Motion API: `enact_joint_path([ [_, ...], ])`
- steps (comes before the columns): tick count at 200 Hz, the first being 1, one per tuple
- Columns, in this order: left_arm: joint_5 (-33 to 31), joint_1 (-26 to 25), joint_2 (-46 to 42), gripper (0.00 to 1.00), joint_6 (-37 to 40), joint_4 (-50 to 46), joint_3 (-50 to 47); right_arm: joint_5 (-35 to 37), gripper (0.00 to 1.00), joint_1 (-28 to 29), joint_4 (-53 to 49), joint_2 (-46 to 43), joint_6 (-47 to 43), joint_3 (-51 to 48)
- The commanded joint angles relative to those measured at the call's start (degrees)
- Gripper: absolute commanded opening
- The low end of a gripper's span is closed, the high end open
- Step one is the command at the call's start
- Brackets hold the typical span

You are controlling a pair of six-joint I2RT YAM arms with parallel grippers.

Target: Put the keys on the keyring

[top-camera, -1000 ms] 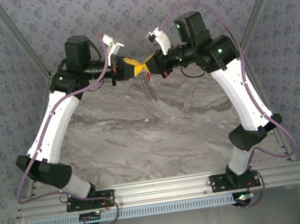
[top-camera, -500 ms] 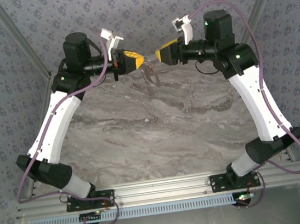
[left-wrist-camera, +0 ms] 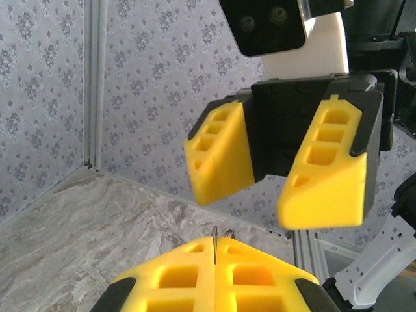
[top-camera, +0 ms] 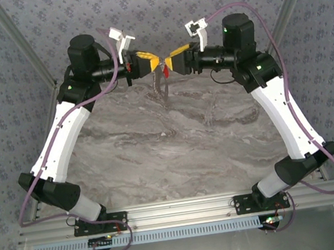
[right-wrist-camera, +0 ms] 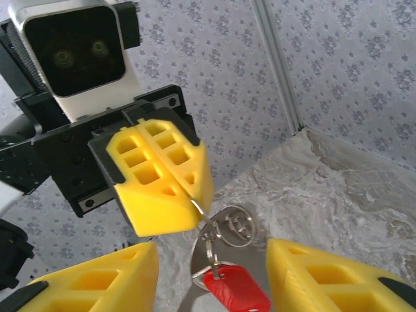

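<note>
My left gripper is shut on the thin metal keyring, held high above the table. The wire of the keyring pokes out between its closed yellow fingertips. Below the ring hang a round emblem fob and the red-headed keys, linked on by small rings. My right gripper faces the left one with its jaws open. Its own fingers stand on either side of the hanging keys and touch nothing. From above, the keyring dangles between the two grippers, with the red keys beside it.
The grey marble table lies far below both grippers. Patterned walls close in at the back and sides, with metal corner posts. The arm bases sit on the rail at the near edge.
The right gripper has let go of the bunch and opened, drawn back to the right, then come close to the left gripper again. The left gripper has stayed shut on the ring.
</note>
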Motion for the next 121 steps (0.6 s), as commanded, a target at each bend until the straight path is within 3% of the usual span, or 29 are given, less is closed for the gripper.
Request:
enact_joint_path([
  [1, 0.1, -0.3, -1.2, 0.00, -1.6, 4.1, 1.5, -2.0, 0.48, 0.4, 1.8, 0.6, 0.8, -0.2],
  [74, -0.4, -0.2, -0.8, 0.00, -4.3, 7.8, 1.2, -2.8, 0.35, 1.4, 1.8, 2.0, 0.4, 0.0],
  [121, -0.9, -0.2, -0.2, 0.00, -5.3, 9.2, 1.1, -2.8, 0.19, 2.0, 1.2, 3.1, 0.6, 2.1],
])
